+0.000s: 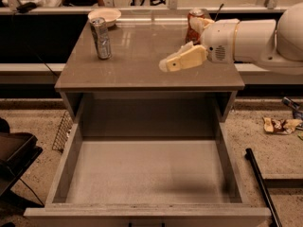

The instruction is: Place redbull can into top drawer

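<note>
Speckled flooring (265,148) is showing on both sides of the table (142,67), and the room to move is differing from side to side. On the right a long black rod (259,186) is lying along the floor close to the drawer's side, with some crumpled litter (280,125) beyond it. On the left a wire rack (62,132) is leaning by the drawer, and a dark seat (14,150) is standing near the corner.

My arm (258,34) is reaching in from the right, and my fingers (183,60) are hanging over the right half of the table, pointing left and a little down, not far behind its front edge. They are spread wide apart — two pale fingers are showing.

The redbull can (101,38) is standing upright on the rear left part of the table, well apart from my fingers, with open tabletop lying between us. A shallow bowl (104,15) is sitting just behind it, near the back edge. The red soda can (193,26) is standing at the rear right, partly hidden behind my wrist.

The top drawer (64,167) is standing pulled out towards the camera — its low walls are framing a flat grey floor that is showing from side to side.
</note>
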Action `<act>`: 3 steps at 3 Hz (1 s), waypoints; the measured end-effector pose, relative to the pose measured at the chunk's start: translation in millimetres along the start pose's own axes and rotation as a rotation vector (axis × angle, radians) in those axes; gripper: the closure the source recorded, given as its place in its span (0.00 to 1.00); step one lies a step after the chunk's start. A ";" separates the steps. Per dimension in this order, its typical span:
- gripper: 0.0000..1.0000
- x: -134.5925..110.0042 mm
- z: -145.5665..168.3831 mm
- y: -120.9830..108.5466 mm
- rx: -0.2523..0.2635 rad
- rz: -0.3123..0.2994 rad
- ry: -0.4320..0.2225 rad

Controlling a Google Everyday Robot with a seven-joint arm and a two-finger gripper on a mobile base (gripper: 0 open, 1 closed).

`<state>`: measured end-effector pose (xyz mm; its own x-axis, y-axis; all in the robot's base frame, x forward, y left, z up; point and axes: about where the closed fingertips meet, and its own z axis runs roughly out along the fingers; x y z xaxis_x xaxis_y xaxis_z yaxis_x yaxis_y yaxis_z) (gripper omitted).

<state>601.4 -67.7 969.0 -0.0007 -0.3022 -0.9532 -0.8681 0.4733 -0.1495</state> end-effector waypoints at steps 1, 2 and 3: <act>0.00 -18.1 11.3 -11.0 0.055 -0.001 -0.058; 0.00 -17.1 10.7 -11.7 0.057 -0.001 -0.055; 0.00 -21.9 41.8 -11.7 0.040 0.001 -0.039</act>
<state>632.3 -32.1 980.6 0.0189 -0.2699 -0.9627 -0.8473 0.5068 -0.1587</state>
